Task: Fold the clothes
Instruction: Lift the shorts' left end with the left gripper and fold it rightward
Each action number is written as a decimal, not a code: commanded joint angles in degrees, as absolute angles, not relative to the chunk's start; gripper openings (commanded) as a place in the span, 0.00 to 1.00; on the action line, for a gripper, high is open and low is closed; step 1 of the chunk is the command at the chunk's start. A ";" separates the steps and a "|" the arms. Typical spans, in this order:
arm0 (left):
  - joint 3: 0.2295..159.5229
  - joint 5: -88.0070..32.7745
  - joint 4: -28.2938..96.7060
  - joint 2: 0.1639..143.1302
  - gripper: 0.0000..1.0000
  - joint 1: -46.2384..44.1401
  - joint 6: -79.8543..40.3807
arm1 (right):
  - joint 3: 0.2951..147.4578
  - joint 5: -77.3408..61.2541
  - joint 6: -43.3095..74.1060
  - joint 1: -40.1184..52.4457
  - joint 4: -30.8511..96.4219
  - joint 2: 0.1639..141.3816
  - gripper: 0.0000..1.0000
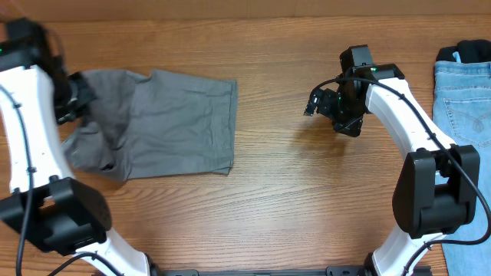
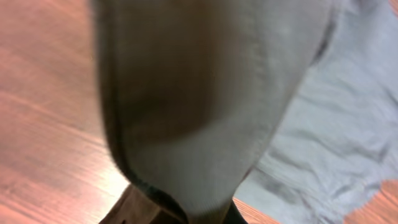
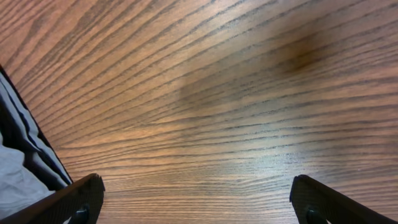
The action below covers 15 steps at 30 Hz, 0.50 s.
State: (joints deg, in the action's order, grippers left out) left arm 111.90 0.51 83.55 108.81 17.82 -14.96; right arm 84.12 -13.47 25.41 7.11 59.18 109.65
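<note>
We are holding the shorts [image 1: 178,123] at upper left in the left gripper [image 1: 77,96], right gripper [image 3: 196,190] gaping idle, risking lopsided bunching

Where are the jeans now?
Overhead, the jeans lie at the right edge of the table, beside the right arm, far from the grey shorts on the left.

Overhead looks straight down on brown wood-grain table [image 1: 276,207], left wrist sits tight against grey woven shorts [image 2: 205,93], right wrist skims same table.

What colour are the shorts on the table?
Plain grey shorts; overhead view shows them best.
</note>
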 commanded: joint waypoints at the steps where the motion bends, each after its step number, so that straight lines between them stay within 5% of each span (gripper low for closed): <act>1: 113.36 0.43 83.46 108.33 0.04 10.37 -16.25 | 85.25 -13.06 25.02 7.11 58.63 108.38 1.00; 15: 113.25 0.34 73.43 112.31 0.04 -9.52 -16.34 | 85.25 -13.10 25.02 7.11 58.59 108.38 1.00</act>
